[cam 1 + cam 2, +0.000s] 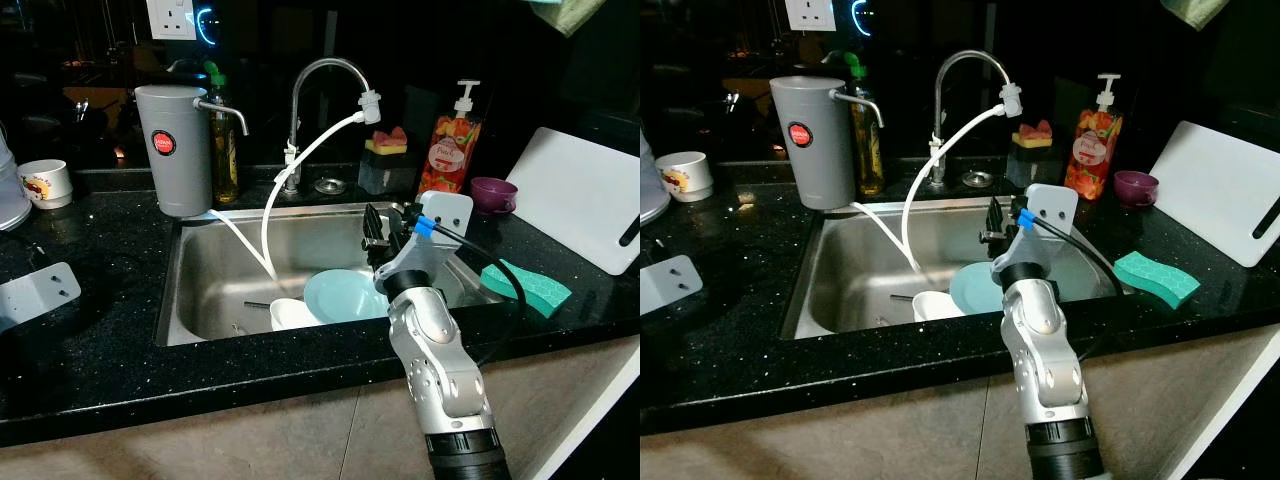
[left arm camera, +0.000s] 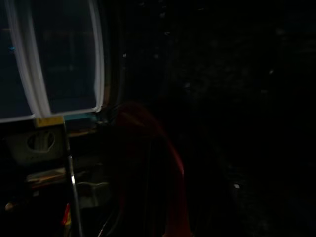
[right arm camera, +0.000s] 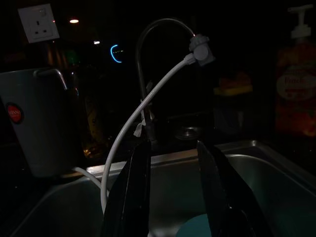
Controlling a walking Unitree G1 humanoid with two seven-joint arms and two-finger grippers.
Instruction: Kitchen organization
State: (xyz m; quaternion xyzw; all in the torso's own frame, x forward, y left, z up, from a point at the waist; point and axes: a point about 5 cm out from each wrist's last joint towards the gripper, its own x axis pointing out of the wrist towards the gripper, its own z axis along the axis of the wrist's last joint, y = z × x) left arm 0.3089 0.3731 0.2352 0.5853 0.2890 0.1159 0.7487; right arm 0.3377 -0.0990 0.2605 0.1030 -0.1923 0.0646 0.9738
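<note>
My right gripper [image 1: 378, 232] reaches out over the steel sink [image 1: 190, 290], above its right half. Its two black fingers [image 3: 139, 187] stand open with nothing between them, pointing toward the curved faucet [image 3: 148, 59]. Below the gripper, a light blue plate [image 1: 345, 296] lies in the basin, with a white cup [image 1: 293, 314] next to it on the left. A white hose [image 1: 300, 165] runs from the faucet spout down into the sink. My left arm moves slowly in the dark; its wrist view makes out a pale window-like frame [image 2: 29, 74].
A grey water filter [image 1: 175, 150] and an oil bottle [image 1: 223, 150] stand behind the sink's left corner. On the right are a soap dispenser [image 1: 447, 150], a sponge holder [image 1: 387, 160], a purple cup [image 1: 493, 194], a green sponge [image 1: 527, 287] and a white cutting board [image 1: 580, 195]. A white mug [image 1: 45, 183] sits far left.
</note>
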